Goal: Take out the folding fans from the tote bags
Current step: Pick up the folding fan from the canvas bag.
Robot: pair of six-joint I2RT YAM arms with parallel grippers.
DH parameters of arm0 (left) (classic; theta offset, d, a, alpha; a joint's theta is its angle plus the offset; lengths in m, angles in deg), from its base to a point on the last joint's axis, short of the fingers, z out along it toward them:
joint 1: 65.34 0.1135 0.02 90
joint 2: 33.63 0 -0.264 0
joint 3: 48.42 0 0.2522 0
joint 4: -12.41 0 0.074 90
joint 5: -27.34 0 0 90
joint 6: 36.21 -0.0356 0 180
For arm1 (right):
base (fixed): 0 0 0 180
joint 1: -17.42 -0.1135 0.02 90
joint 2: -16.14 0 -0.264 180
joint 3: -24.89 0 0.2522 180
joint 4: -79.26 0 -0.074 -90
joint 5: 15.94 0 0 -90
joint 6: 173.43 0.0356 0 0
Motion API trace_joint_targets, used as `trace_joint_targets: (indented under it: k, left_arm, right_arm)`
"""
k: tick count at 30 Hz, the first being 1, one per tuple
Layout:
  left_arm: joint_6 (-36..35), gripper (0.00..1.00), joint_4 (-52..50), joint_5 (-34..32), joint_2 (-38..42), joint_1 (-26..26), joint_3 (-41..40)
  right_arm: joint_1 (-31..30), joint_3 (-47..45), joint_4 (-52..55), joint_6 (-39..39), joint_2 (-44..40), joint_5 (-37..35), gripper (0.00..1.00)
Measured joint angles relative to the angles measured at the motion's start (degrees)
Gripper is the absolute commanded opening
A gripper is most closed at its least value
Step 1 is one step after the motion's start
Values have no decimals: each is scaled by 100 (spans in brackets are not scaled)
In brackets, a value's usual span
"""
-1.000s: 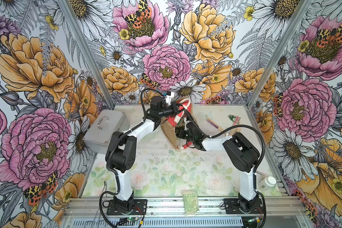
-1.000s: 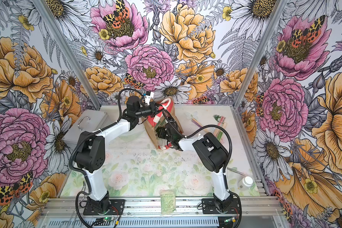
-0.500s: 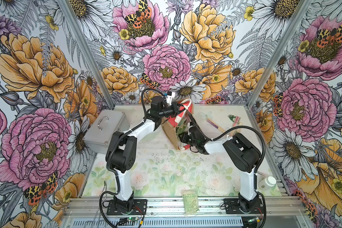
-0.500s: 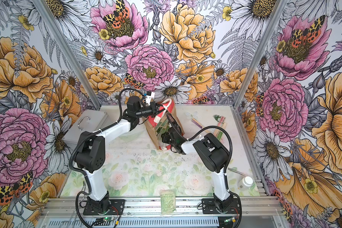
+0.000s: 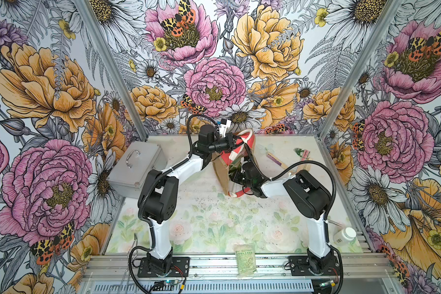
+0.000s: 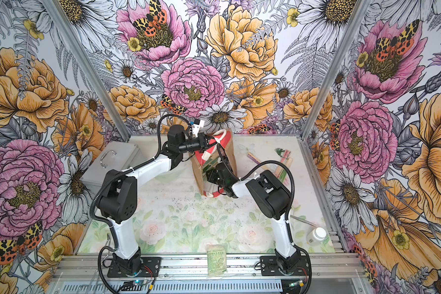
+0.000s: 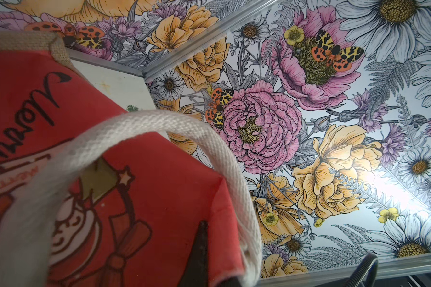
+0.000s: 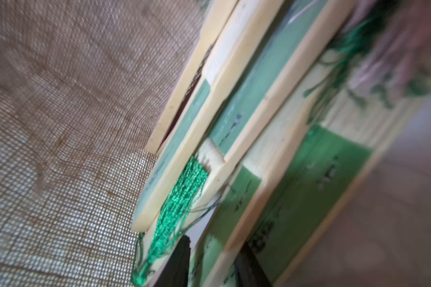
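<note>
Burlap-fronted and red-striped, the tote bag [image 5: 220,175] sits tilted on the bench [image 5: 201,216]. The left pincer [image 5: 236,143] is clamped shut on its rim, apparently to keep the mouth open. The right pincer [image 8: 213,266] is inside, among the folding fans [image 8: 234,111], its jaws narrow with a pale rib between them; whether they grip it cannot be told. These fans are slim closed slats, wooden ribs edging green cloth, one trailing a green tassel [image 8: 174,198]. More fans [image 5: 275,161] lie on the bench beside the bag.

L arm out fwd, L end effector [image 5: 237,143] clamped; R arm bent inward, R end effector [image 8: 210,263] part-closed.
</note>
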Motion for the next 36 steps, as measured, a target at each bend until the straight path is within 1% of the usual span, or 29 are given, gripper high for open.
trace_joint_targets:
  k: [4, 9, 14, 17, 22, 26, 29, 32, 36]
  left_arm:
    - [0, 0, 2, 11, 0, -26, 0]
    - [2, 0, 2, 15, 0, -26, 22]
    - [11, 0, 4, 17, 0, -33, 22]
    - [22, 0, 2, 17, 0, -39, 22]
    - [57, 0, 0, 17, 0, -48, 22]
    - [68, 0, 2, 20, 0, -31, 22]
    - [105, 0, 7, 28, 0, -4, 20]
    - [109, 0, 68, 35, 0, 61, -11]
    - [144, 0, 232, 28, 11, 210, -109]
  right_arm:
    - [28, 0, -162, 291, 66, -2, 32]
    - [76, -2, -334, 640, 127, 0, 39]
    - [114, -9, -664, 1021, 260, 24, 39]
    - [133, -9, -942, 1228, 396, 61, 34]
    - [162, -74, -1211, 1478, 503, 66, 20]
    - [195, -162, -1290, 1539, 505, 85, 12]
    - [216, -238, -1394, 1401, 498, 168, 10]
    - [225, -361, -1401, 1054, 376, 337, 9]
    - [225, -498, -990, 529, 13, 643, 9]
